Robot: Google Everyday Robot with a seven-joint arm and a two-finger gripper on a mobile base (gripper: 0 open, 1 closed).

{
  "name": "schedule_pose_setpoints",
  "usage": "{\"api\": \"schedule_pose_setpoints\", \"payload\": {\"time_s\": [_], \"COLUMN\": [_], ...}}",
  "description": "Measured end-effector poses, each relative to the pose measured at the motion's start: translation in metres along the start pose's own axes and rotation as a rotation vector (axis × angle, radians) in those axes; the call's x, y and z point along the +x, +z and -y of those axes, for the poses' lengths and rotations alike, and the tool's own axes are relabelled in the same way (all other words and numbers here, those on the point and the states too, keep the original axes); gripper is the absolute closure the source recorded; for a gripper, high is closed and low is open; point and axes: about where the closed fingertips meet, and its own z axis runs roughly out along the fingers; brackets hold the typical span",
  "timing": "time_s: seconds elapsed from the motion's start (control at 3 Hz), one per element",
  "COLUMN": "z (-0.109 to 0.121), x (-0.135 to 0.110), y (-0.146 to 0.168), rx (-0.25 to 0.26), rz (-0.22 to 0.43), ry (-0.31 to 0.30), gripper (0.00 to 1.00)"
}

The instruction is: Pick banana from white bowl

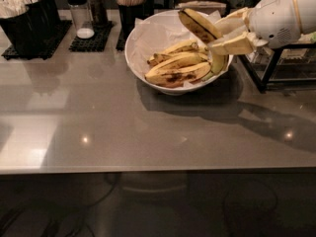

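Observation:
The white bowl (140,58) stands at the back middle of the counter, lined with crinkled white paper. Several yellower bananas (177,70) with brown flecks lie in it. My gripper (224,33) comes in from the right, over the bowl's right rim. It is shut on the banana (198,24), which is yellow with a broad dark-brown side. The banana is held tilted above the others, its dark end pointing up and to the left, its other end (217,63) between the gripper's fingers.
A black holder (27,21) with white utensils, a shaker (79,11) on a black mat and a cup of stirrers (131,4) stand at the back left. A black wire rack (281,65) stands at the right. The grey counter's front edge (158,171) runs across.

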Motion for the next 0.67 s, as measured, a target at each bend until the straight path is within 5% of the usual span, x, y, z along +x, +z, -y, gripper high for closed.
{"api": "schedule_pose_setpoints", "payload": {"time_s": [0.67], "z": [-0.0144], "x": [0.0085], "y": [-0.0144], "rx": [0.073], "rz": [0.048], "ry": [-0.001], "gripper": [1.00]}}
